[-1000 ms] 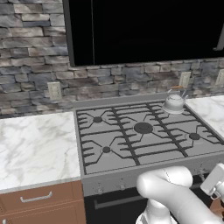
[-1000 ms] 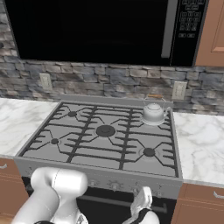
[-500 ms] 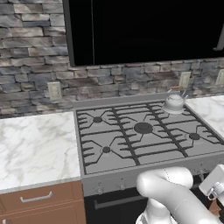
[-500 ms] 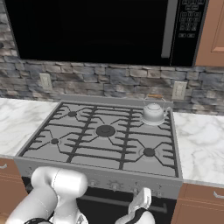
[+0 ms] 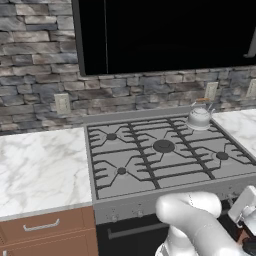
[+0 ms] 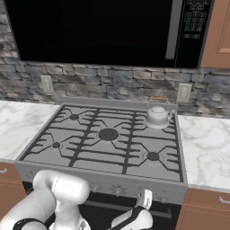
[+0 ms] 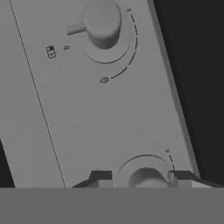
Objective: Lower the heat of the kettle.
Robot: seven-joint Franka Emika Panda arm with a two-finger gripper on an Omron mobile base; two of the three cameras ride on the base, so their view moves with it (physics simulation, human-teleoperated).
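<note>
at the upper right of the left base view, the kettle (image 5: 199, 117) sits on the back right burner of the stove (image 5: 150, 160), upright, its thin arched handle rising over the knobbed lid with a brownish top. in the right base view the kettle (image 6: 157, 115) stands right of centre, near the stone backsplash (image 6: 112, 85); which way its spout points cannot be told at this size.

below it, in the hand view, the gripper (image 7: 141, 179) is pressed close to the stove's grey control panel (image 7: 92, 118). its two dark fingertips (image 7: 100, 178) stand narrowly apart at the bottom of the frame, one on each side of a round knob (image 7: 146, 177); whether they actually pinch it cannot be told. a second knob (image 7: 102, 22) sits at the top of the frame, with a small pointer stub on its left and a dial arc printed around its right side. the panel runs tilted across the frame, with the dark oven front at the right.

in the right base view the arm bends low in front of the stove, its white elbow (image 6: 63, 186) at the lower left and the hand (image 6: 134, 215) at the bottom centre, below the panel. in the left base view the white arm (image 5: 195, 220) fills the lower right. marble counters (image 5: 40, 165) flank the stove, and a black microwave (image 6: 99, 27) hangs above.
</note>
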